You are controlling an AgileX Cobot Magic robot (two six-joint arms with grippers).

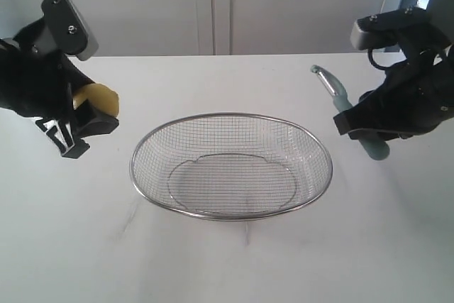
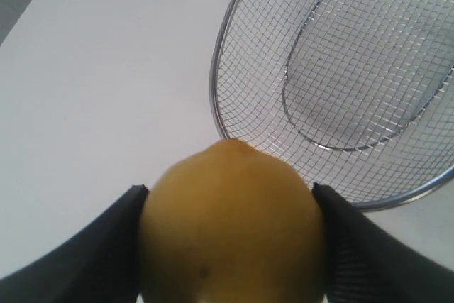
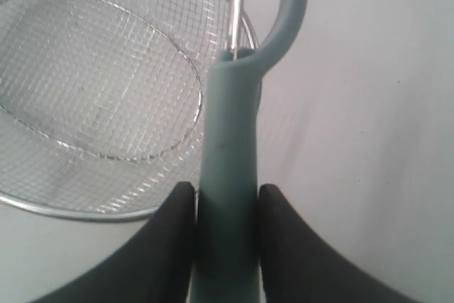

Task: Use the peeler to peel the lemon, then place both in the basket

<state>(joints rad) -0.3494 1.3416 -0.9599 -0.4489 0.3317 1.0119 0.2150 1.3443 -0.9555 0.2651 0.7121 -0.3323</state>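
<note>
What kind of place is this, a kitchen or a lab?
Likely a lab bench, not a kitchen: bare white table, left gripper holding a lemon, right gripper holding a peeler, wire basket.

One lemon (image 1: 99, 97) sits at ten o'clock from the one wire basket (image 1: 230, 116), and one peeler (image 1: 336, 90) at two o'clock. Two grippers show: the left gripper (image 1: 92, 114) and the right gripper (image 1: 363, 130). There is one white table (image 1: 227, 267).

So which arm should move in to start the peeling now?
Right. The right gripper is shut on the handle of the peeler, leaving its blade head free, while the left gripper clamps the lemon and can likely hold it steady.
</note>
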